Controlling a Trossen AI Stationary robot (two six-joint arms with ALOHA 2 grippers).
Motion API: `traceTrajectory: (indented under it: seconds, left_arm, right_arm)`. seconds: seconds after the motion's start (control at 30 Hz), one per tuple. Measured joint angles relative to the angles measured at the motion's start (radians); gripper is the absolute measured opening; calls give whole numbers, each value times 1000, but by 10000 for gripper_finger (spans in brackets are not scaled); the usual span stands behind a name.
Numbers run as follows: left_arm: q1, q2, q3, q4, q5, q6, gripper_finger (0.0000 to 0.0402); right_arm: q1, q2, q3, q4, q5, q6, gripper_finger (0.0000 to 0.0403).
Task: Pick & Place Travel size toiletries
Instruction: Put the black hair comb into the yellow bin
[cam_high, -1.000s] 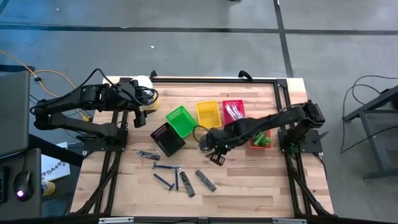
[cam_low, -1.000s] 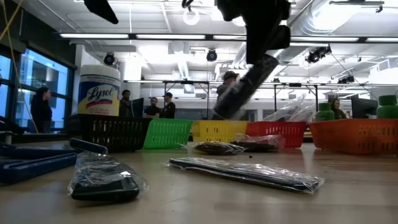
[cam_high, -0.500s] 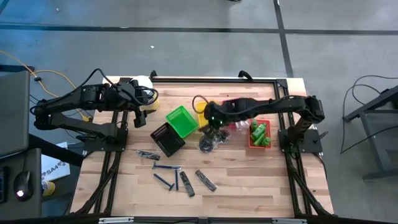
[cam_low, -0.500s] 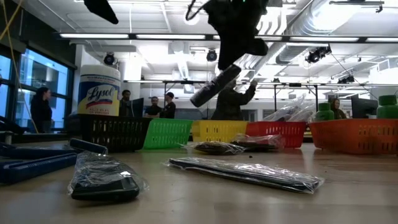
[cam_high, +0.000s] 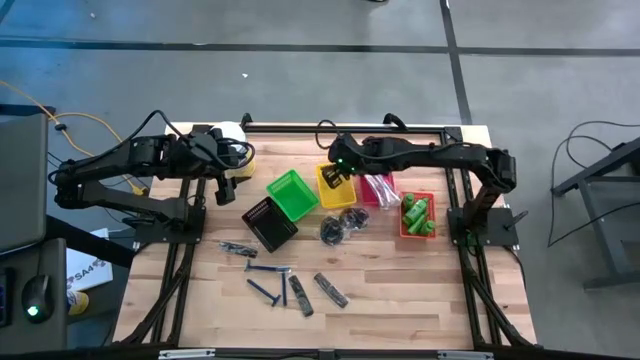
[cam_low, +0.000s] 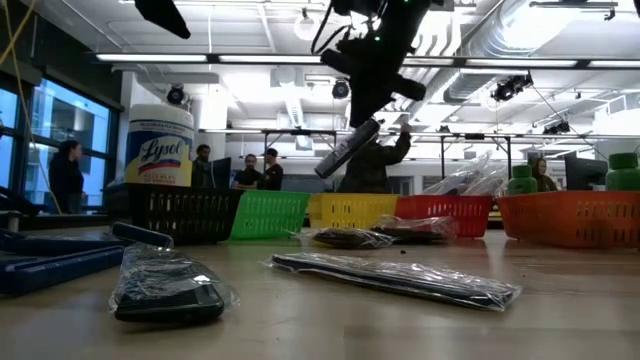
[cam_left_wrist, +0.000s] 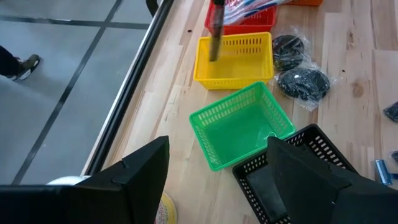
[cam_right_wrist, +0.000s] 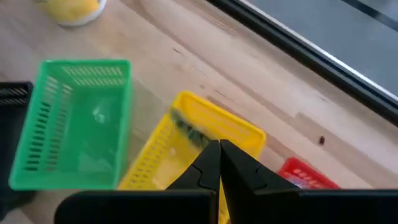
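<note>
My right gripper (cam_high: 336, 172) (cam_right_wrist: 219, 152) is shut on a dark grey flat strip (cam_low: 347, 148) (cam_left_wrist: 216, 31), high over the yellow basket (cam_high: 335, 186) (cam_left_wrist: 235, 59). My left gripper (cam_high: 222, 186) (cam_left_wrist: 217, 186) waits open and holding nothing at the far left, beside the white tub (cam_high: 232, 140). Two clear-bagged dark round pieces (cam_high: 340, 226) lie on the table near the yellow basket. More strips and blue razors (cam_high: 285, 285) lie flat toward the near edge. Green bottles (cam_high: 417, 214) stand in the orange basket (cam_high: 404, 231). My right gripper pinches the strip's upper end (cam_low: 366, 128) between its two fingers, coming slanting down from above. The strip hangs tilted below the fingers, lower end toward the table's left, lifted clear above the yellow basket. In the right wrist view the shut fingers hide the place of contact.
A green basket (cam_high: 291, 193), a black basket (cam_high: 268, 222) and a red basket (cam_high: 377, 184) with clear-white packets stand in a row with the yellow one. A bagged strip (cam_low: 395, 278) and another wrapped item (cam_low: 165, 285) lie close to the low camera. People stand in the room behind.
My right gripper has carried the strip up and toward the table's far edge, from beside the bagged round pieces to above the yellow basket, turning its wrist on the way. The strip stays pinched and hangs clear, now tilted.
</note>
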Motion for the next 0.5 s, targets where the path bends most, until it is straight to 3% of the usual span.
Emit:
traceTrajectory:
  seconds: [0.5]
  left_arm:
    - [0,0,0,1,-1,7,260]
  right_arm:
    - [-6,138,1,43,84,95,3]
